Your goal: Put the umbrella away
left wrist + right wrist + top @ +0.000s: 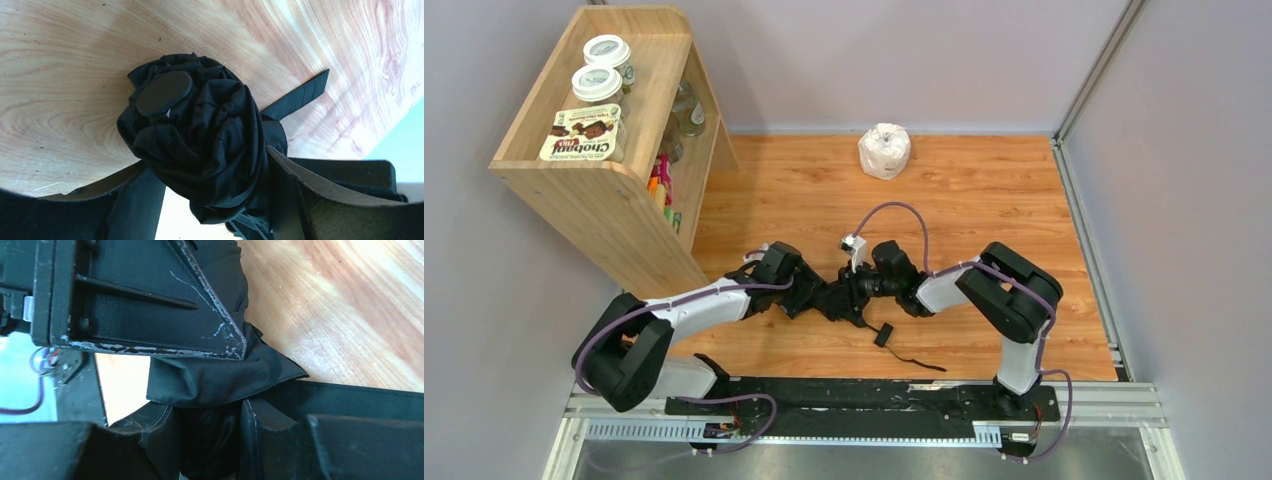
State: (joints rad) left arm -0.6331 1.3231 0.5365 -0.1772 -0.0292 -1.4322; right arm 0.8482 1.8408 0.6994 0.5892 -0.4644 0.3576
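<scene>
Top external: right hand [207,410], reaching leftward, pinches umbrella [200,135]; left hand [207,160] splayed open around it.

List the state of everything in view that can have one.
umbrella, collapsed, fabric loosely bunched
left pincer, open, jaws either side of the umbrella's fabric
right pincer, shut on the umbrella's fabric
wrist strap, loose, trailing on the table
jars on top of the shelf, upright, lids on
</scene>
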